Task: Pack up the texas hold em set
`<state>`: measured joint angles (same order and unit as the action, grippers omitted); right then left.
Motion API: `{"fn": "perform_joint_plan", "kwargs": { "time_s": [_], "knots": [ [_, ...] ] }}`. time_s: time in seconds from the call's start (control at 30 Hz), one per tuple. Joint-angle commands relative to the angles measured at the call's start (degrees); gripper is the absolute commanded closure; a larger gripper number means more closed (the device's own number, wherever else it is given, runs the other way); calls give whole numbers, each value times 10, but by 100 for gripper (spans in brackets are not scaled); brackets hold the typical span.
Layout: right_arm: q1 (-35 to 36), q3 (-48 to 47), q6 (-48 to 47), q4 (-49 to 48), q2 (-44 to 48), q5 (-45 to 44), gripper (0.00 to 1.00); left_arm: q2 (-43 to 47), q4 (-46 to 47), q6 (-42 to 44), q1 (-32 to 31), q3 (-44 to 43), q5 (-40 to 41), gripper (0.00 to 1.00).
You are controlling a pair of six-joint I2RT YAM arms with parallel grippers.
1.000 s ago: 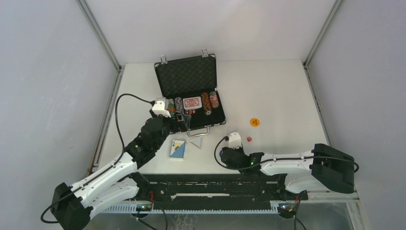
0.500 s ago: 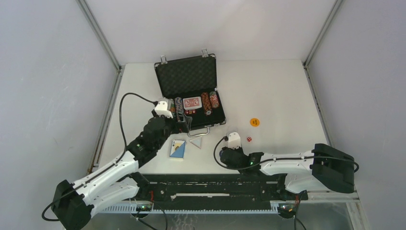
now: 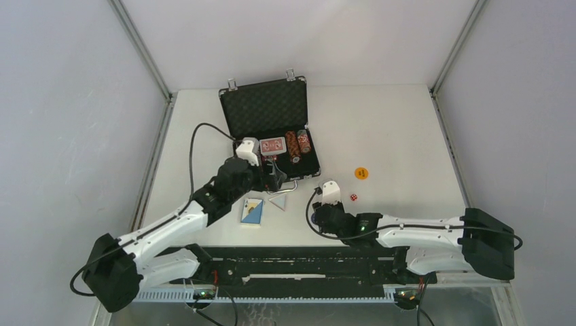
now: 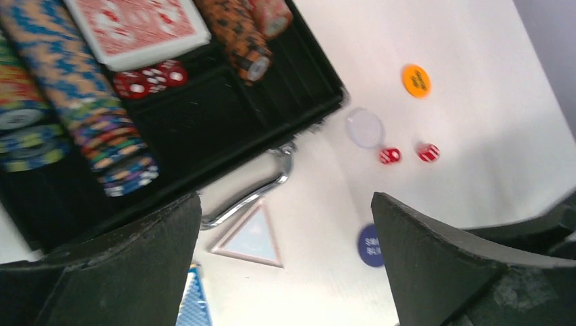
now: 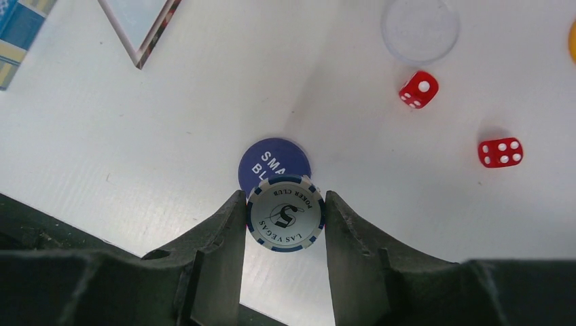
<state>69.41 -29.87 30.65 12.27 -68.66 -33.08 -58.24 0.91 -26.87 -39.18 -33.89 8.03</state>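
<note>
White tabletop (image 3: 394, 122); open briefcase (image 3: 265, 109) near its far edge. A white poker chip (image 5: 285, 216) is pinched by the right gripper (image 5: 285, 204) above the blue button disc (image 5: 261, 159); the left gripper (image 4: 285, 204) is spread, empty. Chip stowing is judged in hand; carriage into the briefcase is required next.

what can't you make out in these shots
Right wrist view: the white chip in the right gripper covers the lower half of the purple button, cutting its wording.
Right wrist view: the blue card deck is cut off by the left edge.
Top view: the orange button has print too small to read.
Top view: the white chip is hidden under the right wrist.
</note>
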Motion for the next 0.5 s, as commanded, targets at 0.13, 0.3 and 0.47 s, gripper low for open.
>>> {"fn": "perform_joint_plan", "kwargs": {
  "time_s": [0.13, 0.3, 0.47],
  "knots": [
    [-10, -21, -79, -2, 57, -18, 59, -105, 70, -99, 8, -65, -261, 3],
    [-8, -21, -98, -3, 81, -13, 58, -174, 74, -131, 9, -105, -333, 4],
    [-5, -21, -113, -3, 87, -15, 58, -246, 77, -133, 9, -140, -386, 6]
  ]
}}
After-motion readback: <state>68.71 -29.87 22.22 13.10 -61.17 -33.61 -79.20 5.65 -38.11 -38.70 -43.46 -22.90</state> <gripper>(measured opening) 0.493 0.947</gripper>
